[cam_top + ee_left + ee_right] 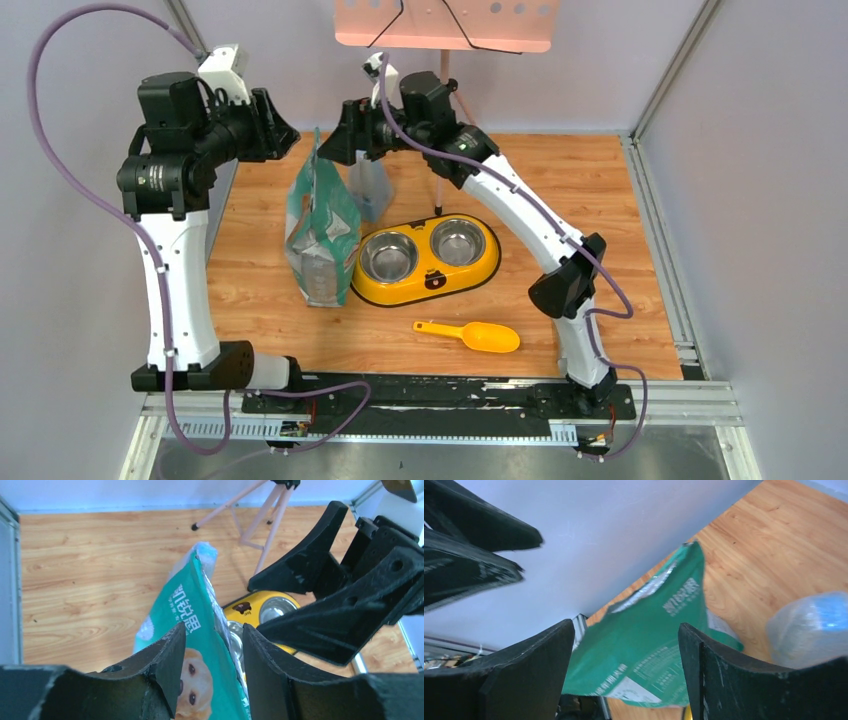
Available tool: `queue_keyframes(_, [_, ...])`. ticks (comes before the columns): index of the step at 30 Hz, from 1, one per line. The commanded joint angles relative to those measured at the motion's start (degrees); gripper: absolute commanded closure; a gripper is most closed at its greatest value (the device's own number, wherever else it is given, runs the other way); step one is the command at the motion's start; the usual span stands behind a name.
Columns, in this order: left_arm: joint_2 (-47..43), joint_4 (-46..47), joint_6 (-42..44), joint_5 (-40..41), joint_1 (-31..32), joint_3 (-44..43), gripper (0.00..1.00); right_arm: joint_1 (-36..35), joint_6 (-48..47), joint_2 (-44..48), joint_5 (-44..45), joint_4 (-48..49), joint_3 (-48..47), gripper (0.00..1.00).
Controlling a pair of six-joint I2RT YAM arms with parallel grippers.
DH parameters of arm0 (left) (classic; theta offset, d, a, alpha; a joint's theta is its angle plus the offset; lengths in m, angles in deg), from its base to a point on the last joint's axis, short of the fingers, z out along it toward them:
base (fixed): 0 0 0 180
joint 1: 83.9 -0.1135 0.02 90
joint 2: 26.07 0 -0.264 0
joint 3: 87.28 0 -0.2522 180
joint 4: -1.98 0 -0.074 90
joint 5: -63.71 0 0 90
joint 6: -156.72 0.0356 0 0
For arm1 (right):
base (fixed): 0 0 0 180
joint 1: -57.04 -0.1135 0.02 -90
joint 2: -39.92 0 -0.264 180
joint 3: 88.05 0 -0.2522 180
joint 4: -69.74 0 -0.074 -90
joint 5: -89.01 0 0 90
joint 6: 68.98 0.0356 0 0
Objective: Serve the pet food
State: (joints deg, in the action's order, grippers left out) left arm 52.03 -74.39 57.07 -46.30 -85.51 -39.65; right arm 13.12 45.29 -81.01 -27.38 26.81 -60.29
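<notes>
Pet food is hidden from you in all three views: no kibble shows. The green-and-white bag (pixel 322 225) stands upright on the table (pixel 620 230), just left of the yellow double bowl (pixel 480 265), whose two steel cups show bare metal. The orange scoop (pixel 470 335) lies flat, near the bowl on its near side and apart from it. Your left gripper (pixel 285 125) hovers beside the bag's top on its left; in the wrist view its fingers (pixel 170 665) stand moderately apart and grip nothing, with the bag below them. Your right gripper (pixel 335 140) hangs on the other side of the bag's top, jaws spread wide and empty. A clear pouch (pixel 372 190) sits behind the bowl.
</notes>
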Motion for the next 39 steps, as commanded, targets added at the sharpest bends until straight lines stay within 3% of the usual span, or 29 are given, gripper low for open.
queue_keyframes(1, [2.18,-1.84,0.50,-6.14,-0.46,1.07,0.48,-4.02,7.33,-0.38,9.09,2.83,-3.01,0.18])
queue_keyframes(2, [2.38,-1.92,-0.09,-7.44,-0.49,1.62,0.52,-4.65,7.70,-0.37,10.18,2.68,-2.88,0.04])
queue_keyframes(3, [2.84,-2.06,-0.32,-7.82,-0.50,1.84,0.54,-5.09,7.80,-0.45,10.41,2.63,-2.89,0.00])
queue_keyframes(10, [4.68,-1.59,-1.59,-9.69,-1.39,2.26,0.66,-5.61,5.29,-0.68,7.04,4.59,-2.69,0.00])
queue_keyframes(12, [5.29,-1.67,-1.84,-10.46,-2.22,2.15,0.68,-5.51,5.08,-0.83,4.49,5.64,-2.83,0.05])
queue_keyframes(14, [5.92,-1.94,-2.21,-11.91,-3.29,1.92,0.70,-5.58,5.04,-1.26,2.69,6.25,-2.82,0.21])
queue_keyframes(21, [6.44,-2.41,-4.03,-21.65,-5.32,4.51,0.69,-6.17,6.58,-1.25,9.08,5.08,-0.74,0.45])
queue_keyframes(26, [5.62,-1.67,-5.20,-23.92,-5.42,6.79,0.69,-6.61,7.51,-1.69,11.15,4.31,-0.65,0.46])
queue_keyframes(31, [5.25,-2.37,-4.87,-21.88,-5.47,8.47,0.65,-6.88,7.13,-1.93,11.46,4.23,-0.46,0.56])
queue_keyframes(39, [5.45,-2.26,-4.57,-20.46,-5.47,9.36,0.72,-6.90,7.37,-2.31,12.12,3.57,0.42,0.59])
